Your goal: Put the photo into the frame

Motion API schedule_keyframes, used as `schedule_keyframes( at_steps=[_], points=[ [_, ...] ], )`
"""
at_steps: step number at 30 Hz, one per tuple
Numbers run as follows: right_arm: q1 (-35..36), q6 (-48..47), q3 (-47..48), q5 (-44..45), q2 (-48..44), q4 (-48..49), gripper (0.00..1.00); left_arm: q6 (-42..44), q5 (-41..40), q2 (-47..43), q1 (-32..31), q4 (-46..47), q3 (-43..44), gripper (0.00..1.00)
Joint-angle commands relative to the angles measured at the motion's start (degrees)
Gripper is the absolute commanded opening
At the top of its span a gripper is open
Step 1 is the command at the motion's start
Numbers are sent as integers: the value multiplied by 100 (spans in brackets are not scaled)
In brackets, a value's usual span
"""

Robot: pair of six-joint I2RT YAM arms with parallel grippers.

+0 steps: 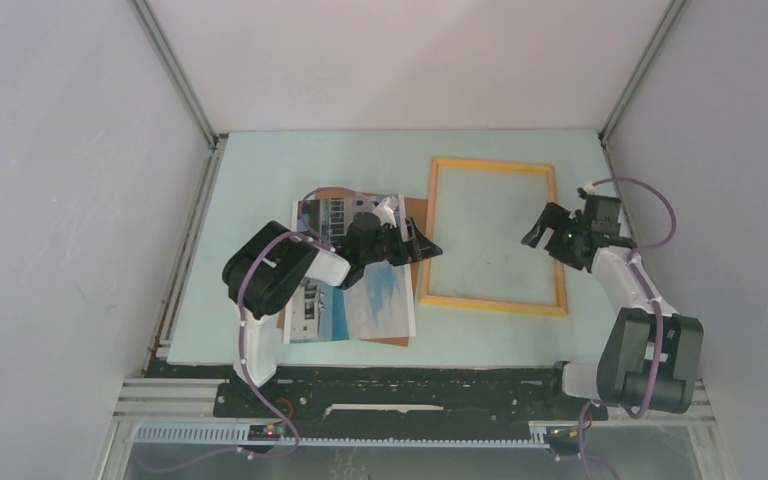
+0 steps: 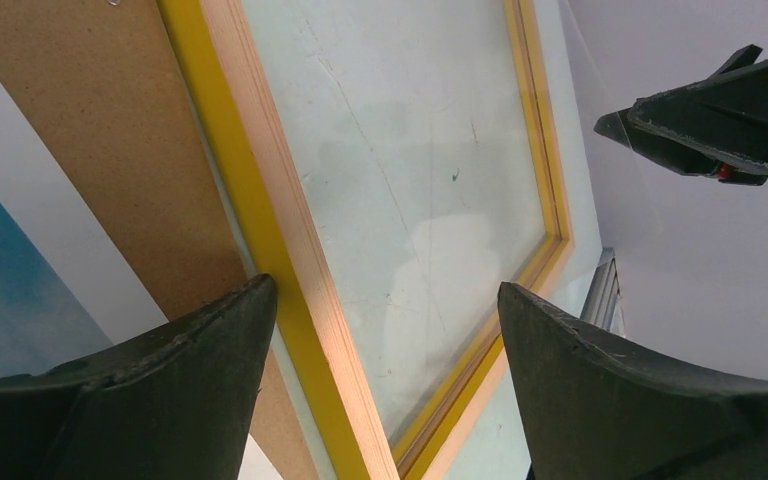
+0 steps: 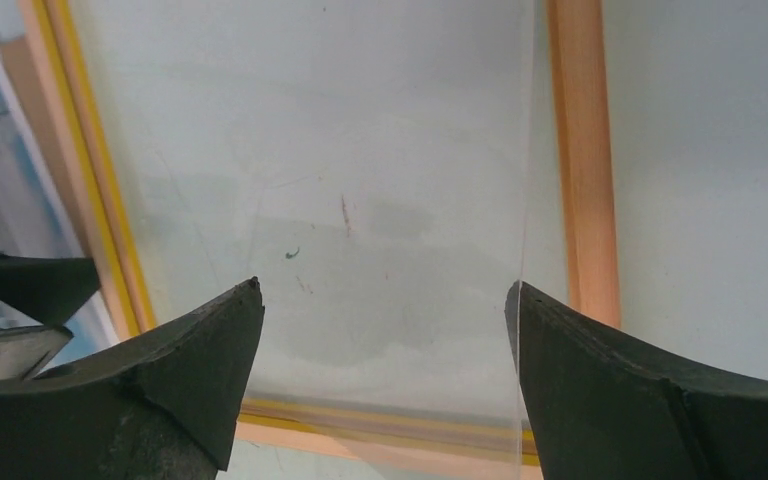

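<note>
Photo (image 1: pixel 380 300) is lying flat at left-centre of the table (image 1: pixel 260 180), sitting on a brown backing board (image 1: pixel 418 214) that is peeking out at its far-right corner and near edge. It is not in the frame yet. Left arm is reaching across the print and covering much of the building. Left gripper (image 1: pixel 418 243) is hanging with jaws spread wide, holding nothing, over the strip where the board is lying just beside the frame (image 1: pixel 495 163). My read is that it is lining up on that left rail. Frame is lying flat, a clear pane across its opening. Right gripper (image 1: pixel 543 226) is hovering over the frame's right side, also wide and empty, likely placed to steady that rail. The right wrist view is showing a thin clear edge near the right rail, possibly the pane sitting loose.
</note>
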Motion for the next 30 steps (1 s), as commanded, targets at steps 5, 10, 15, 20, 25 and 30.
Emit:
schedule_keyframes(
  at_steps=[5, 10, 15, 20, 25, 30],
  points=[
    [-867, 608, -363, -2335, 73, 1368, 93, 228, -67, -312, -59, -287, 33, 91],
    [-1169, 1043, -527, -2879, 215, 1937, 87, 327, -186, -549, 26, -858, 503, 93],
    [-1203, 1444, -762, -3066, 246, 2624, 78, 239, -852, -685, 256, -1825, 1188, 98],
    [-1207, 1651, -804, -3146, 330, 2842, 73, 455, -1374, -97, 510, -3153, 2759, 99],
    [-1254, 1516, -857, -3102, 281, 2807, 73, 716, -1776, 492, 788, -3988, 4016, 92],
    [-1348, 1538, -867, -3248, 338, 2942, 70, 1202, -1916, 1166, 931, -4798, 4975, 68]
  ],
)
